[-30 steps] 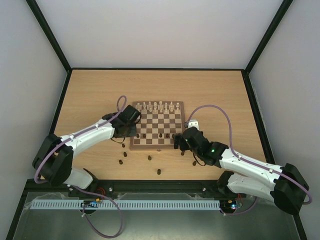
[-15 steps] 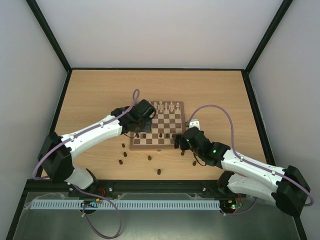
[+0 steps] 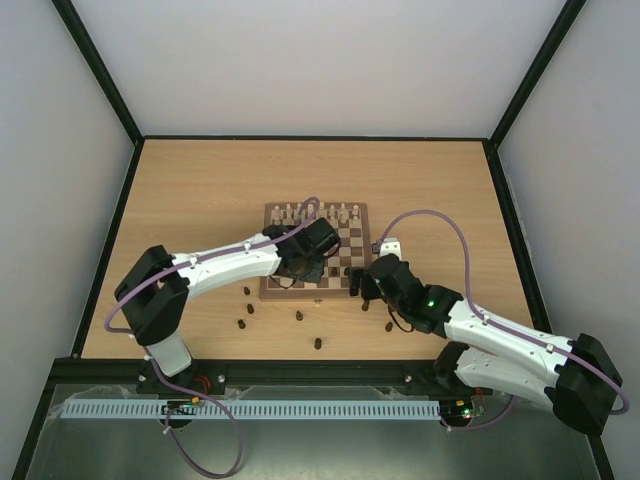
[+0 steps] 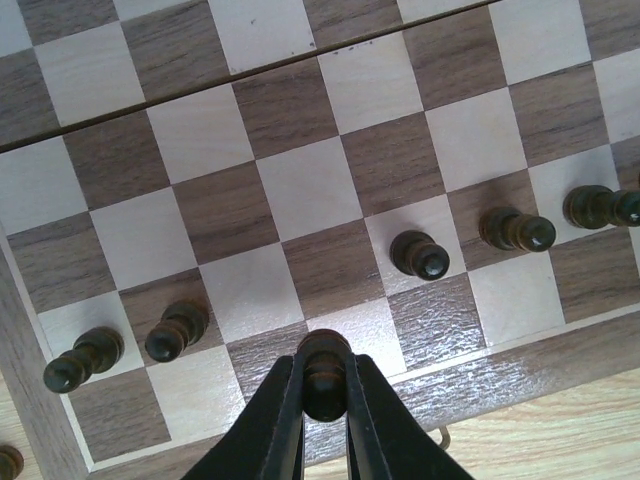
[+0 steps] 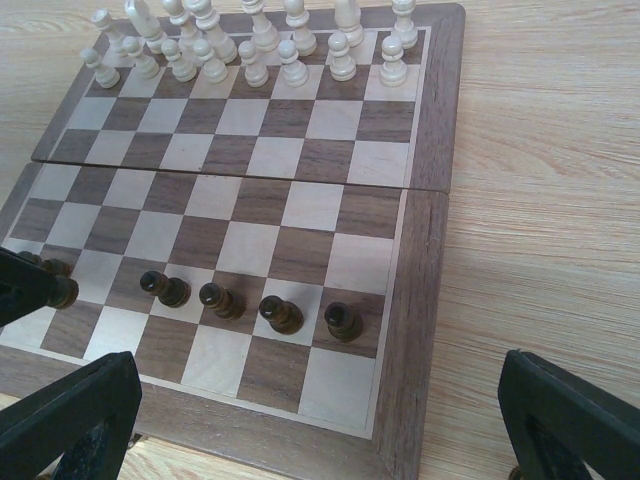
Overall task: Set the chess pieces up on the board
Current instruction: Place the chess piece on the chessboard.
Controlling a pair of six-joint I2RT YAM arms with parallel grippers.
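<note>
From the remote desk: my left arm has swung in the last second from the left-hand edge of the checked brown-and-cream wooden chessboard to a spot over its near middle. It brought a small dark brown turned pawn with it. The left tool is clamped on that pawn, one black finger on each side of its head, and holds it just above the board's near rows.

Below it, five dark brown pawns show in the left wrist view, standing in the second row from the near edge. Two are on one side and three on the other, with two bare squares between them. I judge the carried pawn is meant for one of those bare squares, so the fetching is over and the next step is lowering and releasing it.

My right arm has hardly moved. The right tool waits at the board's near right corner with its fingers spread wide and nothing between them.

The pale cream wooden pieces fill the two far rows. The near back row is still bare, and several loose dark brown pieces are scattered on the light wooden worktop in front of the board. By my reading, much of the dark side remains to be set.
</note>
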